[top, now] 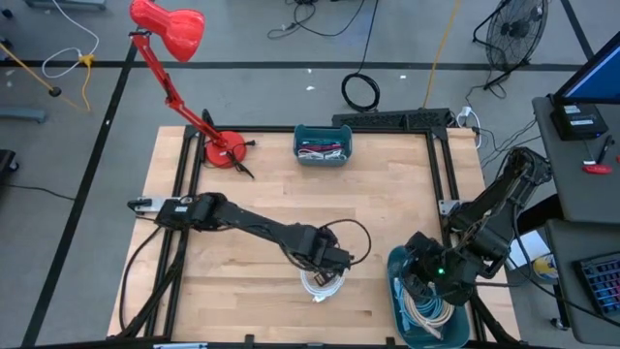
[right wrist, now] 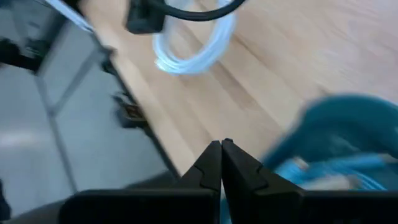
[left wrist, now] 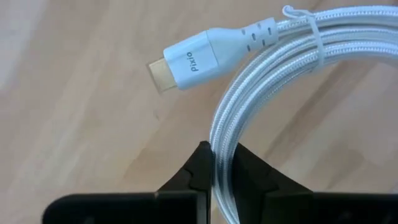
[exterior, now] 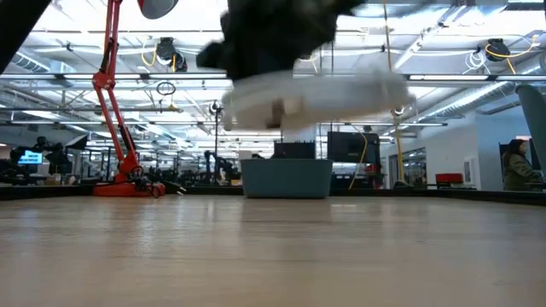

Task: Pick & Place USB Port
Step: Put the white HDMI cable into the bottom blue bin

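A white braided cable [left wrist: 261,68], coiled and bound with a tie, ends in a white plug with a gold tip [left wrist: 186,60]. My left gripper [left wrist: 214,155] is shut on the coil near the table's front middle [top: 327,269]. In the low view the coil [exterior: 316,98] hangs blurred above the tabletop. My right gripper [right wrist: 221,144] is shut with nothing in it, above the teal bin [top: 399,308] at the near right corner. My left gripper pinches several strands of the coil's loop [left wrist: 222,134] between its two fingers, coming from above and pointing down. The strands run through the gap along the fingers. The coil hangs below the fingers, clear of the table, with the plug sticking out to one side.
The near-right teal bin holds blue and beige cables [top: 426,308]. A second teal bin [top: 323,143] with cables stands at the far middle. A red desk lamp [top: 179,34] has its base [top: 225,150] at the far left. Bare wood lies between them.
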Tool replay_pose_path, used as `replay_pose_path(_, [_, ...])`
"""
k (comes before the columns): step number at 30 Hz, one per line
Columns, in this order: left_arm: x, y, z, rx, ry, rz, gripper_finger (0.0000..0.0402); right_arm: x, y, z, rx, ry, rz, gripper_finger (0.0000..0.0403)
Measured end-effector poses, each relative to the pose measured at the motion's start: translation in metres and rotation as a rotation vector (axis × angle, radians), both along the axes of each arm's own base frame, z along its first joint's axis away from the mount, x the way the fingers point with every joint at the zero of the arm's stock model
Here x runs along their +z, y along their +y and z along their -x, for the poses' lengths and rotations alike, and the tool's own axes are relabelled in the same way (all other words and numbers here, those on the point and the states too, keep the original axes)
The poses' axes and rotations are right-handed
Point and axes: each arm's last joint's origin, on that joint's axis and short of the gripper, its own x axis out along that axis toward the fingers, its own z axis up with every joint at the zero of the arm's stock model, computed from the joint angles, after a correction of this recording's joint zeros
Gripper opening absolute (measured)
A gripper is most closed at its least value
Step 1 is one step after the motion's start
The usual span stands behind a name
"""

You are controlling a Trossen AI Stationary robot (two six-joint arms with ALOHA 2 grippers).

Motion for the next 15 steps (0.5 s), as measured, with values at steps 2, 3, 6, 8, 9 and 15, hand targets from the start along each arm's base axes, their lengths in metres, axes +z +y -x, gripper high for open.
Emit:
replay_pose_path(2, [0.019,0.003,0.005,0.002,-0.053,-0.028,0.0033,0.004,0.003,-0.005,0.015,-0.067,-0.009,0.0])
replay_pose_path(3, [0.029,0.005,0.008,0.006,-0.084,-0.044,0.0033,0.006,0.003,-0.008,0.019,-0.097,-0.011,0.0])
replay_pose_path(6, [0.055,0.012,0.016,0.007,-0.154,-0.084,0.0033,0.012,0.003,-0.016,0.007,-0.184,-0.017,0.0004])
replay_pose_path(8, [0.065,0.016,0.021,-0.002,-0.18,-0.117,0.0033,0.015,0.0,-0.023,-0.013,-0.217,-0.033,0.0013])
replay_pose_path(9, [0.071,0.017,0.024,-0.01,-0.185,-0.134,0.0033,0.016,-0.002,-0.027,-0.029,-0.227,-0.039,0.0021])
replay_pose_path(15, [0.093,0.03,0.038,-0.079,-0.186,-0.204,0.0033,0.016,-0.02,-0.049,-0.141,-0.254,-0.049,0.0089])
